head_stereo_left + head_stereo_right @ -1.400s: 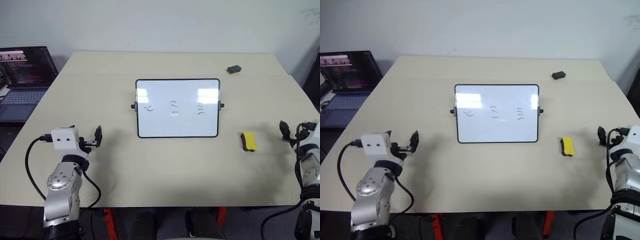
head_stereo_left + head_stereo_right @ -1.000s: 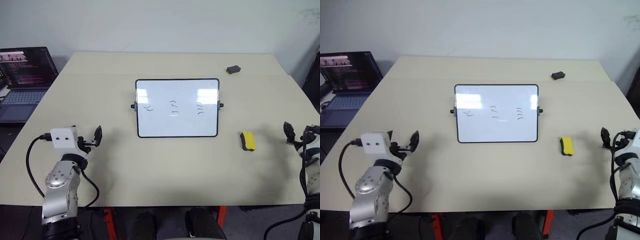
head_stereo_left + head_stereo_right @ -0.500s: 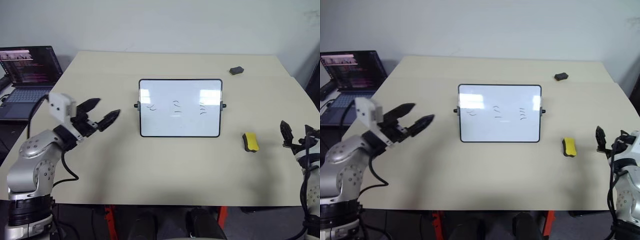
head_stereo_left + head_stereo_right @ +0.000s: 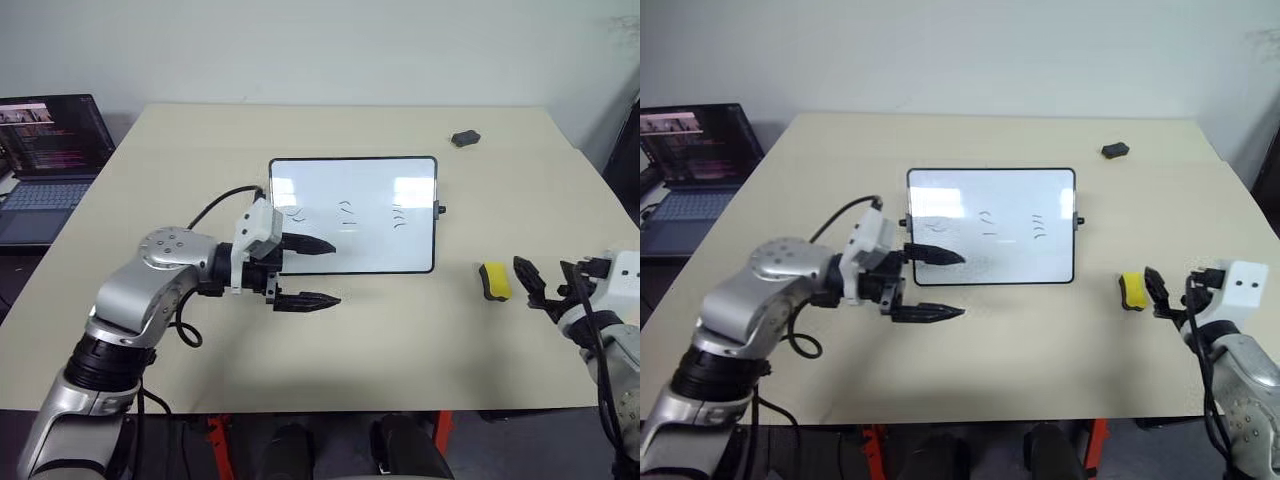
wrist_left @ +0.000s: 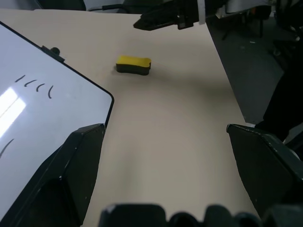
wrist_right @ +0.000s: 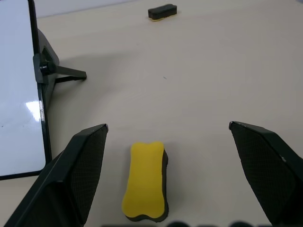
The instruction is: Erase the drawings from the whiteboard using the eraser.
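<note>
From where I'm standing, head-camera angle first: the eraser (image 4: 495, 281) is lying flat on the table (image 4: 400, 340), yellow side up, just ahead of the right gripper (image 4: 541, 283), whose fingers are spread wide with nothing in them. The whiteboard (image 4: 352, 214) stands propped up mid-table with the drawings (image 4: 346, 212) untouched, three little groups in a row. The left gripper (image 4: 313, 272) hangs in front of the board's lower left corner, fingers also spread and empty, pointing across toward the eraser side. There's a small dark lump (image 4: 465, 138) way off at the far edge, and a laptop (image 4: 48, 160) off to the side; neither matters.

Left wrist camera: looking between its two splayed fingers (image 5: 71, 175) you see the board's corner on one side and the eraser further out past the fingertips, with the other gripper beyond it.

Right wrist camera: this is the useful one. The eraser (image 6: 144, 187) sits almost centred between the two open fingers (image 6: 80, 165), lengthways along the reach, slightly nearer one finger.

So the step looks like picking the eraser up, I'd say. To do it well: go straight in and down, nudge over so the block is dead centre, pinch across the narrow sides, and keep the felt facing down so it's ready to wipe.
</note>
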Robot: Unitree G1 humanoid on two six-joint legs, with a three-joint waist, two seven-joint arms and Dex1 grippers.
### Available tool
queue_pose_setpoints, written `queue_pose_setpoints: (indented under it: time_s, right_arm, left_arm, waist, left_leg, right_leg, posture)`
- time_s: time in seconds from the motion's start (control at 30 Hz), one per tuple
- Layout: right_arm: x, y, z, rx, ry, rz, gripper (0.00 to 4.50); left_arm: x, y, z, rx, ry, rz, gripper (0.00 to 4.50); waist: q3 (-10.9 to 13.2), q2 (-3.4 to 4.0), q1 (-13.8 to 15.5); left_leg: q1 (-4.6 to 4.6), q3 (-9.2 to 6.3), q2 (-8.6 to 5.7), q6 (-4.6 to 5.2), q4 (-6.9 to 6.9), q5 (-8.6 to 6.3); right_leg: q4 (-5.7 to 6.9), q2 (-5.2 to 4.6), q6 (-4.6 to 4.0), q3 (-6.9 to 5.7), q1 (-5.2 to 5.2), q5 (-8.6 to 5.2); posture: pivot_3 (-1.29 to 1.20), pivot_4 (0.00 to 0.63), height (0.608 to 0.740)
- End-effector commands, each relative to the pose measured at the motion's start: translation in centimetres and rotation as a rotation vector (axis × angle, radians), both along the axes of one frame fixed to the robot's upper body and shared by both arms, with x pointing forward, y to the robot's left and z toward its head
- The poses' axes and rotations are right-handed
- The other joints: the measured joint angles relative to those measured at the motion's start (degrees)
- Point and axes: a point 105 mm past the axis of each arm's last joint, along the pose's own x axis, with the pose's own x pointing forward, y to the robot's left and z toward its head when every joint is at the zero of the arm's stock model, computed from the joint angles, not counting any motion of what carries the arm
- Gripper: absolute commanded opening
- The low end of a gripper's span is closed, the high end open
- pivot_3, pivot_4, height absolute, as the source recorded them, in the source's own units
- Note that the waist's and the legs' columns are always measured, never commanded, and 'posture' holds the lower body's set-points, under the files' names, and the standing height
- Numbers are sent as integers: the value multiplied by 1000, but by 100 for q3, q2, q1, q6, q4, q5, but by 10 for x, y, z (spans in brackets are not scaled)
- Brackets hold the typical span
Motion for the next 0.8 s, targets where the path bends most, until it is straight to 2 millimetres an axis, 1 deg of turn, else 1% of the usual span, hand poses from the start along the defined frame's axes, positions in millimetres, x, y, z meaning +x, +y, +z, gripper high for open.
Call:
queue_pose_setpoints:
  time_s: [0.03, 0.1, 0.17, 0.23, 0.33, 0.47, 0.57, 0.8]
  right_arm:
    - [8, 9, 0, -39, 14, -5, 4459]
    - [12, 12, -3, -23, 29, -25, 4459]
    - [18, 19, -8, -94, 51, 13, 4459]
    - [23, 24, -11, -119, 61, 33, 4459]
    - [28, 22, -15, -91, 68, 18, 4459]
    - [35, 20, -21, -100, 82, 17, 4459]
    - [40, 11, -23, -88, 87, -20, 4459]
    - [41, 7, -33, -86, 113, -6, 4459]
  left_arm:
    - [0, -6, 4, 3, -63, -24, 4500]
    - [-2, -6, 2, 7, -60, -34, 4500]
    - [-1, -8, -2, 3, -61, -32, 4500]
    - [-1, -11, -6, 10, -57, -43, 4500]
    - [-2, -17, -7, 9, -67, -56, 4500]
    - [-4, -20, -9, 19, -75, -72, 4500]
    - [-4, -22, -12, 28, -78, -82, 4500]
    - [-2, -23, -17, 22, -83, -61, 4500]
  waist:
    - [0, 0, -2]
    - [0, 0, -4]
    - [0, 0, 3]
    - [0, -1, 4]
    - [1, -1, 6]
    - [1, -1, 7]
    - [0, -1, 4]
    - [0, -1, 2]
  left_leg:
    - [-2, 0, -1, 0, 0, 0]
    - [-4, 1, -1, 0, -1, 0]
    - [-6, -1, -1, 0, -1, 0]
    - [-8, -3, -2, 1, -1, -1]
    - [-9, -4, -3, 1, 0, -1]
    - [-11, -5, -3, 1, 0, -1]
    - [-10, -6, -2, 1, 0, -1]
    - [-11, -6, -2, 1, 0, -1]
  right_leg:
    - [-1, 0, 0, 0, -1, 0]
    - [-1, 0, 0, 1, -4, 0]
    - [-1, -1, 0, -1, -5, 0]
    - [-3, -1, 0, -4, -5, 0]
    - [-4, -1, 0, -5, -5, 0]
    - [-2, -2, 0, -6, -6, 0]
    - [-1, -2, -1, -6, -6, 1]
    - [-1, -2, -1, -7, -6, 1]
  posture:
    - [0, 150, 740]
    - [0, 150, 740]
    - [0, 150, 740]
    - [0, 150, 740]
    - [0, 150, 740]
    - [0, 150, 740]
    - [0, 150, 740]
    - [0, 150, 740]
